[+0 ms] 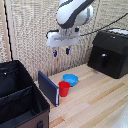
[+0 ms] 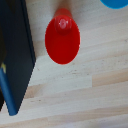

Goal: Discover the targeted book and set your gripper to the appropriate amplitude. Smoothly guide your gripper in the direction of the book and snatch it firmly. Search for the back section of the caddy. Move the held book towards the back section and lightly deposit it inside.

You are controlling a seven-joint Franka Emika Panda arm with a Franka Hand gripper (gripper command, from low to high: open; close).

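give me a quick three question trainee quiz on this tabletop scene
1. True or false: the white gripper with blue-tipped fingers is holding the thin dark blue book.
2. Which thing stands right beside the book? A) round blue bowl B) red plastic cup C) black hard-shelled appliance
3. Fill in: the book stands on edge between the cup and the black fabric ____.

Key: 1 false, it hangs empty above the wooden table. 2 B. 3 caddy.

red cup (image 1: 64, 89) upright on wooden table (image 1: 100, 100) | blue bowl (image 1: 70, 79) behind | black appliance (image 1: 109, 52) far right
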